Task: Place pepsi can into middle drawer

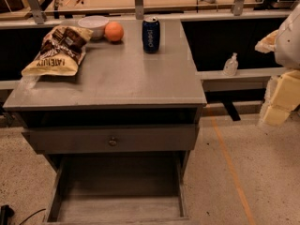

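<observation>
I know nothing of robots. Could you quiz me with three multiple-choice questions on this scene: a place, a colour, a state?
1. Where is the can? A cabinet top; B drawer; C floor.
2. The round fruit is what colour? A green; B orange; C red.
3. The lowest drawer is: A shut; B pulled open; C removed.
Answers: A, it stands upright on the top; B, plainly orange beside the bowl; B, its floor shows. The gripper is at the right edge, away from the cabinet.
</observation>
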You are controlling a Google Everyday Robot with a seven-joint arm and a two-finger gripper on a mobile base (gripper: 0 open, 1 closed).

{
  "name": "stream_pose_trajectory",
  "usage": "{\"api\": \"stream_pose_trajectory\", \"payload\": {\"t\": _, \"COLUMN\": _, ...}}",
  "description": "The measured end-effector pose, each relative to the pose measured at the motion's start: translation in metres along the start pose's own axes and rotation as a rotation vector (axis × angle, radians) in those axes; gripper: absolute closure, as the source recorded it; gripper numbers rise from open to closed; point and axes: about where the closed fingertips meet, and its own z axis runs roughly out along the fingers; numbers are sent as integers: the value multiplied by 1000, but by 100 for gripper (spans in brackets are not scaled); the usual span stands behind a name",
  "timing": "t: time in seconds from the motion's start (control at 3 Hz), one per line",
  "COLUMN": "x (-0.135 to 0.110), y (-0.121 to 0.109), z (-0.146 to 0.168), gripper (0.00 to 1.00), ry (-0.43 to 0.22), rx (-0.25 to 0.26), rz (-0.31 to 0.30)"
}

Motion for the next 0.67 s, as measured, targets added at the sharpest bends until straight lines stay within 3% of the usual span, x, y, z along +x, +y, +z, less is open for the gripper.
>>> {"api": "stream_pose_trajectory", "payload": {"t": 0.33, "x": 0, "y": 0, "z": 0, "gripper": 0, "ry": 0, "rx": 0, "rz": 0}}
{"api": "stream_pose_trajectory", "payload": {"t": 0.67, "x": -17, "y": -18, "z": 12, "gripper": 0, "ry": -81, "rx": 37, "rz": 19}}
